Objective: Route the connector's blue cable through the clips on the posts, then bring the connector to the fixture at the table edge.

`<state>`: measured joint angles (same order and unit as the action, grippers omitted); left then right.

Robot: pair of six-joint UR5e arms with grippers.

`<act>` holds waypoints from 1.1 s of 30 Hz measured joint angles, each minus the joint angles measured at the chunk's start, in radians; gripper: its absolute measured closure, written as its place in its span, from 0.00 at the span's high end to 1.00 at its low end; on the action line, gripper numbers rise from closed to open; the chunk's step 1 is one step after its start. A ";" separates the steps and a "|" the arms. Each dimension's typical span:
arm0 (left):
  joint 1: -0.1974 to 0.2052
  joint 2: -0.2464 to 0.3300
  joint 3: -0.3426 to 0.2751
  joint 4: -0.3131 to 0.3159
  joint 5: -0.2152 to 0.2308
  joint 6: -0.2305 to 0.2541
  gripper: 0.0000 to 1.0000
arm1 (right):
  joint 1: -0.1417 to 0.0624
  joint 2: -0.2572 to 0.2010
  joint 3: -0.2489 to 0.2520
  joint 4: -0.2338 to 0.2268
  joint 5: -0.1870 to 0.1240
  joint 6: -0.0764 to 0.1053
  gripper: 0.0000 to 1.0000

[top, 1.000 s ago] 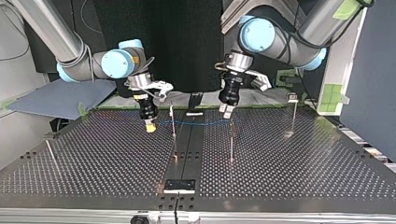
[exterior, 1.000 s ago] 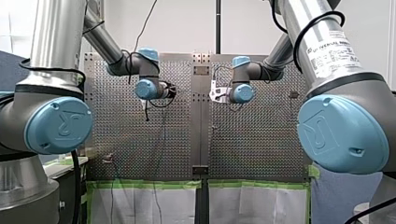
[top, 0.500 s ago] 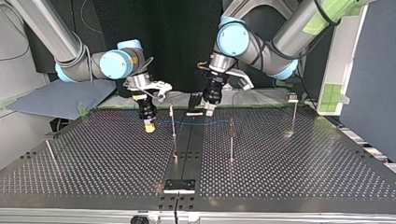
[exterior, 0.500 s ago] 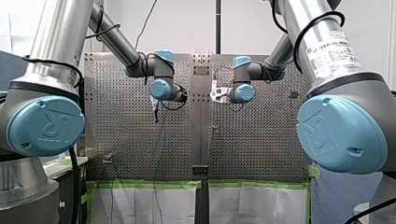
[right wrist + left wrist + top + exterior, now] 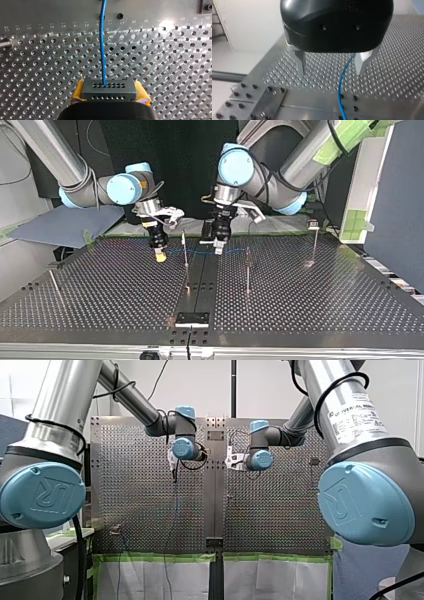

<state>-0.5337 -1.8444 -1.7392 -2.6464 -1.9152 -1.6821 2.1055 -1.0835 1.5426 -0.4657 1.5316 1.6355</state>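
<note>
The right hand [image 5: 110, 93] pinched the grey perforated rectangular connector [image 5: 109, 86] in its yellow pads, long axis spanning pad to pad. Its thin blue cable [image 5: 102, 45] ran straight ahead over the perforated metal desk [image 5: 162, 62], passing between the spread metal fingers [image 5: 300, 62] of the left hand [image 5: 331, 63].

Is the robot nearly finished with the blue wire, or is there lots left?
Lots left. Done: my right gripper is shut on the connector. In hand: my left gripper is open, its fingers either side of the blue cable, which runs past the posts. Whether any clip holds it is too small to tell. Left: the connector is far from the fixture at the table edge.
</note>
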 joint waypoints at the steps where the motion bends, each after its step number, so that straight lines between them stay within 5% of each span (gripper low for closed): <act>1: 0.000 -0.008 0.009 -0.004 -0.009 0.006 0.97 | 0.000 0.000 0.000 0.000 0.000 0.000 0.00; 21: 0.016 -0.063 0.070 -0.037 -0.170 0.042 0.97 | -0.005 0.001 0.000 0.002 -0.002 0.000 0.00; 33: 0.022 -0.106 0.097 -0.027 -0.153 0.030 0.97 | -0.004 0.001 0.000 0.006 -0.002 0.000 0.00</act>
<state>-0.5113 -1.9500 -1.6425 -2.6729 -2.0687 -1.6524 2.1017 -1.0828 1.5426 -0.4599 1.5295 1.6356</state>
